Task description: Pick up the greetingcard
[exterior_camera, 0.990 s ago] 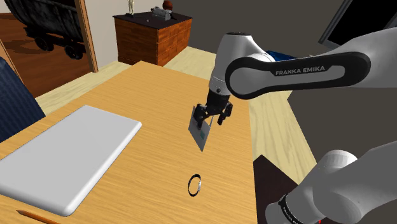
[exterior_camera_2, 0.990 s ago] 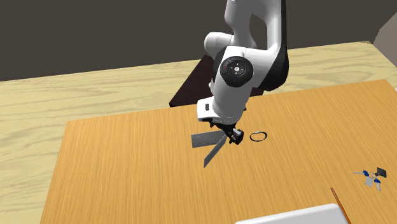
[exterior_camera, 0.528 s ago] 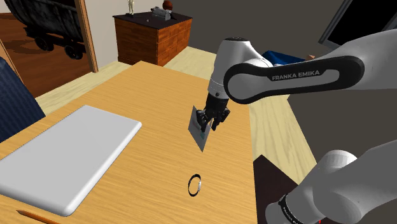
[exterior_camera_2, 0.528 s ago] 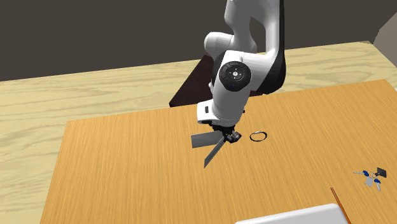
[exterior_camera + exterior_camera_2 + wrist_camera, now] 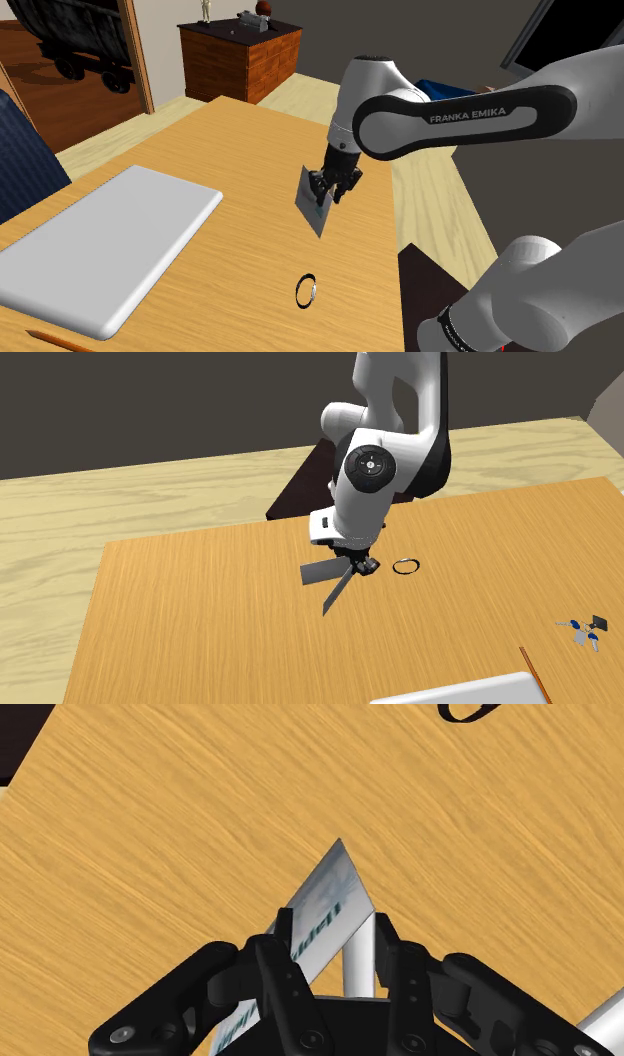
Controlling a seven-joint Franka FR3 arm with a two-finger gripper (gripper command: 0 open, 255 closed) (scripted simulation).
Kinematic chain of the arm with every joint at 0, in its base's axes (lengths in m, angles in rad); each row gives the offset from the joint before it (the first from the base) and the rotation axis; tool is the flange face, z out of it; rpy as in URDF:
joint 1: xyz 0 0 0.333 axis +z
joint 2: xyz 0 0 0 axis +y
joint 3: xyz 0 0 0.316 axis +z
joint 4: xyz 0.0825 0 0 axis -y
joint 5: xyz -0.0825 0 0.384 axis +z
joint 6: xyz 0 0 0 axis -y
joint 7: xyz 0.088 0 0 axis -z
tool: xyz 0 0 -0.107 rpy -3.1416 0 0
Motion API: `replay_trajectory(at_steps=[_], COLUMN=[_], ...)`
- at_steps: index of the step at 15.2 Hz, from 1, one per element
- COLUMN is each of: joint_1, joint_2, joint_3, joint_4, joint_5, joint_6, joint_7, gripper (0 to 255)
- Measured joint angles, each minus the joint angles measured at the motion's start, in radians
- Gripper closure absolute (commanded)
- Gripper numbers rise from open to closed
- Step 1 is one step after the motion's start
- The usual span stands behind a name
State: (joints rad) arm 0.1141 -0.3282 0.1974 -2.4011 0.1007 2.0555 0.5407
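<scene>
The greeting card (image 5: 311, 207) is a folded grey-white card with teal print, held upright and slanted over the wooden table (image 5: 240, 150). My black gripper (image 5: 331, 186) comes down on its upper edge and is shut on it. From the second exterior view, the card (image 5: 328, 578) spreads in two leaves below the gripper (image 5: 361, 564). In the wrist view the printed leaf (image 5: 322, 909) sits clasped in the gripper (image 5: 335, 932), its corner pointing away over the table. I cannot tell whether the card's lower tip touches the wood.
A black ring (image 5: 308, 290) lies on the table near the card. A big white flat slab (image 5: 100, 250) covers the shoulder view's left, with a pencil (image 5: 60, 341) beside it. Small keys (image 5: 581, 632) lie at the second exterior view's right. A brick-patterned cabinet (image 5: 240, 55) stands beyond the table.
The fingers stood wider around the card's top a second ago and have drawn together on it. The card has barely shifted.
</scene>
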Motion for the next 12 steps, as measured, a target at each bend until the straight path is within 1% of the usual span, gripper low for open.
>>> replay_trajectory(at_steps=[12], joint_1=[-0.002], joint_2=[-0.045], joint_3=[-0.011], joint_4=[0.123], joint_5=[-0.003], joint_6=[-0.168], joint_7=[0.002], gripper=[255])
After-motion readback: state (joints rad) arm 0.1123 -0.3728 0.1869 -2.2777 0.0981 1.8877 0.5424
